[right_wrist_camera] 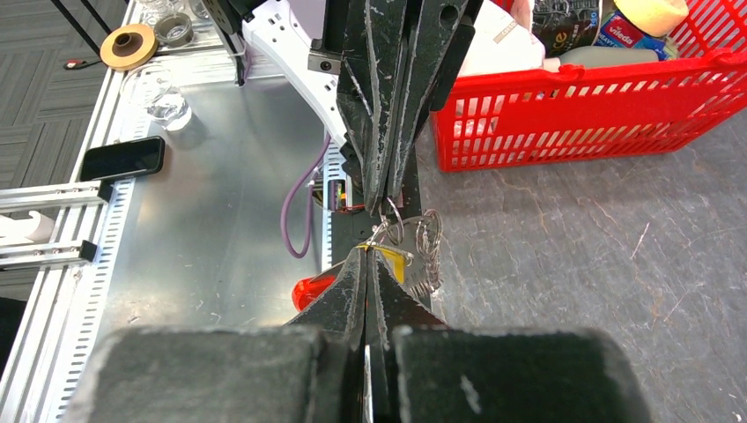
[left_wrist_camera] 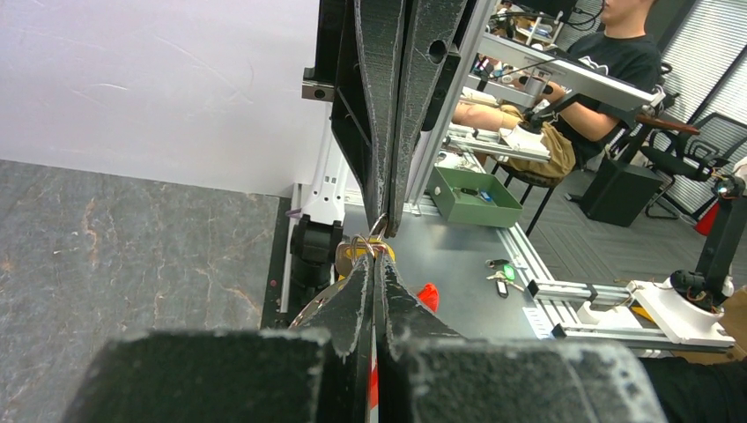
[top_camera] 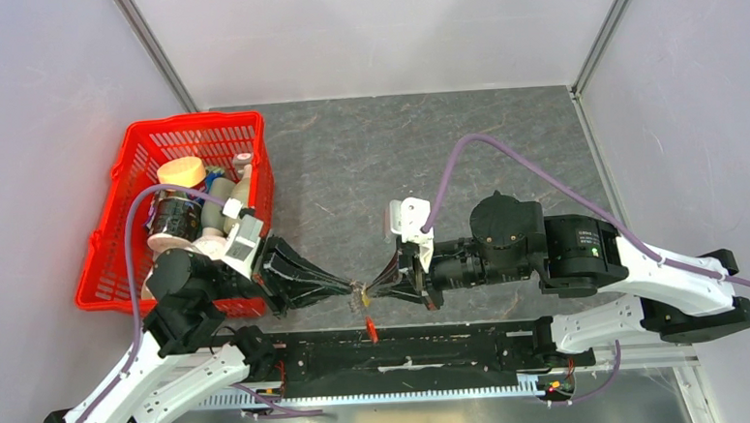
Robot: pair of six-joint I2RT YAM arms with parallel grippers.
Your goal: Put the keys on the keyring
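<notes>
My two grippers meet tip to tip above the near edge of the grey table (top_camera: 427, 160). My left gripper (top_camera: 353, 288) is shut on the silvery loop of the keyring (left_wrist_camera: 379, 242). My right gripper (top_camera: 371, 289) is shut on the small gold key (right_wrist_camera: 398, 263), which touches the ring (right_wrist_camera: 394, 220). A short chain (right_wrist_camera: 429, 251) hangs beside the key. The red tag (top_camera: 371, 330) dangles below the tips and also shows in the left wrist view (left_wrist_camera: 428, 296) and in the right wrist view (right_wrist_camera: 314, 286). I cannot tell whether the key is threaded on the ring.
A red basket (top_camera: 111, 247) of bottles and jars stands at the table's left, close behind my left arm; it also shows in the right wrist view (right_wrist_camera: 573, 119). A black rail (top_camera: 407, 350) runs along the near edge under the grippers. Grey walls enclose the table.
</notes>
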